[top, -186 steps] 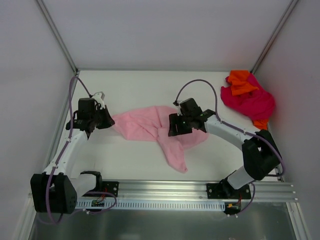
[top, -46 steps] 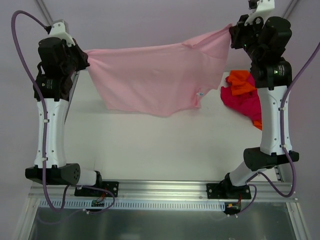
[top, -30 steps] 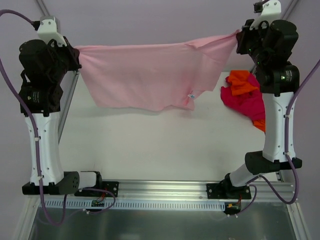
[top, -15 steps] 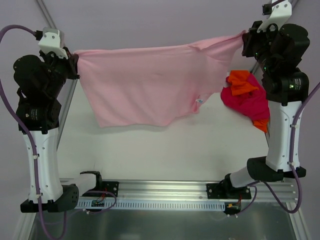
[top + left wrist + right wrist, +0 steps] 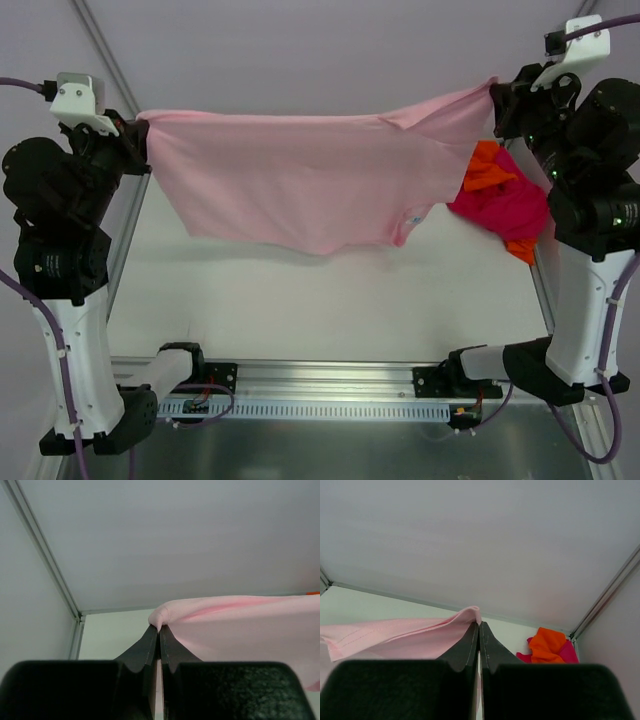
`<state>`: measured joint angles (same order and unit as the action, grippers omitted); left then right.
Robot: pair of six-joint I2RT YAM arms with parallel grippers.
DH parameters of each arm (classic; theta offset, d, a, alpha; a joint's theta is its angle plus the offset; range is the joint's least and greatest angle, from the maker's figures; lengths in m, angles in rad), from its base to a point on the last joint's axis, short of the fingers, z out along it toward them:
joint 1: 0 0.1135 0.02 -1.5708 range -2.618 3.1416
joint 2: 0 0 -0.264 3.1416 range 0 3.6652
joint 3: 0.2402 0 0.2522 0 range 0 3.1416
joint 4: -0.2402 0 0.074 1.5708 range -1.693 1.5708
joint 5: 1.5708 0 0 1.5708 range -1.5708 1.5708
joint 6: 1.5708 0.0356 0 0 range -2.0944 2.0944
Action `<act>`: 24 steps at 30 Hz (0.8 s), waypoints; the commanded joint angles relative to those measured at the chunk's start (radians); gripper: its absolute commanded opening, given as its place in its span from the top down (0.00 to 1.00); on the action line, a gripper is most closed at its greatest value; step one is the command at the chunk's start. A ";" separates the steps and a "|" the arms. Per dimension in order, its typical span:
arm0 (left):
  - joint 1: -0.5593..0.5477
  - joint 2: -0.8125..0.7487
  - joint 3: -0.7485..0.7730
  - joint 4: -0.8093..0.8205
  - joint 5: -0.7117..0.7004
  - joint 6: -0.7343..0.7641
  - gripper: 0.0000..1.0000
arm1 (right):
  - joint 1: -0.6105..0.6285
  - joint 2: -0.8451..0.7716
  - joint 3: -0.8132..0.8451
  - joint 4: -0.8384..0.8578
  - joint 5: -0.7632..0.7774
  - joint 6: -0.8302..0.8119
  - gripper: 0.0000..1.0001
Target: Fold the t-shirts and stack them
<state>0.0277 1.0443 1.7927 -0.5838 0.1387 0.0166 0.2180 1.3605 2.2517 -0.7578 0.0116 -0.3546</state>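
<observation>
The light pink t-shirt [image 5: 300, 175] hangs spread in the air between both raised arms, its lower edge clear of the table. My left gripper [image 5: 140, 135] is shut on its left top corner; in the left wrist view the cloth [image 5: 235, 620] bunches at the closed tips of the gripper [image 5: 159, 627]. My right gripper [image 5: 495, 100] is shut on the right top corner, with the pink cloth [image 5: 395, 632] pinched at the gripper's tips [image 5: 479, 624]. The magenta-red t-shirt [image 5: 505, 205] and the orange t-shirt [image 5: 483, 168] lie crumpled together at the back right.
The white table [image 5: 330, 300] lies below the hanging shirt. Grey enclosure walls and corner posts [image 5: 105, 55] stand close behind both arms. An aluminium rail [image 5: 330, 385] carries the arm bases at the near edge.
Both arms have risen and drawn further apart, stretching the pink t-shirt wider and lifting it off the table. The left grip has not changed; the right gripper has closed on the shirt.
</observation>
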 commanded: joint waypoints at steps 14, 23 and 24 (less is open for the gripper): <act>0.011 0.054 0.106 -0.096 -0.018 -0.170 1.00 | 0.026 -0.054 -0.058 -0.021 0.133 -0.006 0.99; 0.011 0.083 0.109 -0.139 -0.010 -0.225 1.00 | 0.032 -0.043 -0.089 -0.034 0.203 -0.030 0.99; 0.009 0.089 0.115 -0.142 -0.011 -0.225 1.00 | 0.034 -0.046 -0.108 -0.020 0.208 -0.029 0.99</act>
<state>0.0277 1.1378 1.8904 -0.7406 0.1493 -0.1825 0.2489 1.3262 2.1651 -0.8227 0.1413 -0.3588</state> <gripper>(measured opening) 0.009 0.018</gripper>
